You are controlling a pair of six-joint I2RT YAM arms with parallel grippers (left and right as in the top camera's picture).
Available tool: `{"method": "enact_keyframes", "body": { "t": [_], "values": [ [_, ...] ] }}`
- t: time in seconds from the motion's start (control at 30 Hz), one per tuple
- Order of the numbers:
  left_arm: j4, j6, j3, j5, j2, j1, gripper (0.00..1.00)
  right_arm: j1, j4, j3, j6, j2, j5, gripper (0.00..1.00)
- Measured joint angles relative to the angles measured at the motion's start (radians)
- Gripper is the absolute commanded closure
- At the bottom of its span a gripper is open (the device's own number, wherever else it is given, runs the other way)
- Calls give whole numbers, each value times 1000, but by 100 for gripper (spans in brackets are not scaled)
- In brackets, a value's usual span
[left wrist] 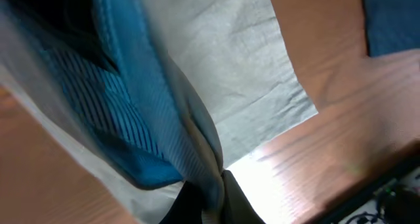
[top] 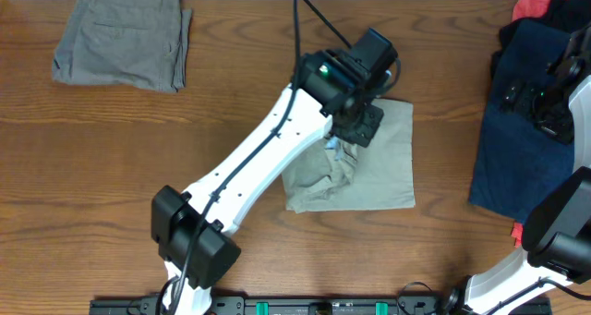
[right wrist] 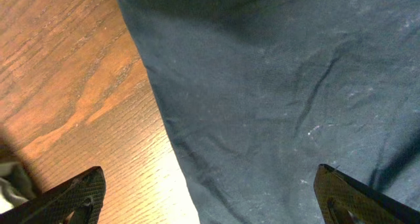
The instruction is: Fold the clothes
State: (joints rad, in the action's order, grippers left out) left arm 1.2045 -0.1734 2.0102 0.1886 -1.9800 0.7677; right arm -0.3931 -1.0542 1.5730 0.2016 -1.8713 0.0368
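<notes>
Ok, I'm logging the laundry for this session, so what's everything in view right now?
folded trousers: one, grey, far left of the table.
crumpled garment: one, khaki with blue lining, centre.
spread garment: one, navy, right side.
red cloth: one, red, far right corner, partly out of frame.
table: one, brown wood, under everything.
left gripper: one, black, shut on the crumpled garment.
right gripper: one, black, open over the spread garment.
</notes>
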Motion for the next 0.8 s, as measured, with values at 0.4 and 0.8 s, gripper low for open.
{"method": "enact_keyframes", "body": {
  "t": [0.4, 0.8],
  "values": [
    [-77, -18, -8, 23, -104, 78, 94, 0, 0, 0, 0, 0, 0, 1],
    [-188, -72, -8, 45, -220, 130, 94, 0, 0, 0, 0, 0, 0, 1]
  ]
}}
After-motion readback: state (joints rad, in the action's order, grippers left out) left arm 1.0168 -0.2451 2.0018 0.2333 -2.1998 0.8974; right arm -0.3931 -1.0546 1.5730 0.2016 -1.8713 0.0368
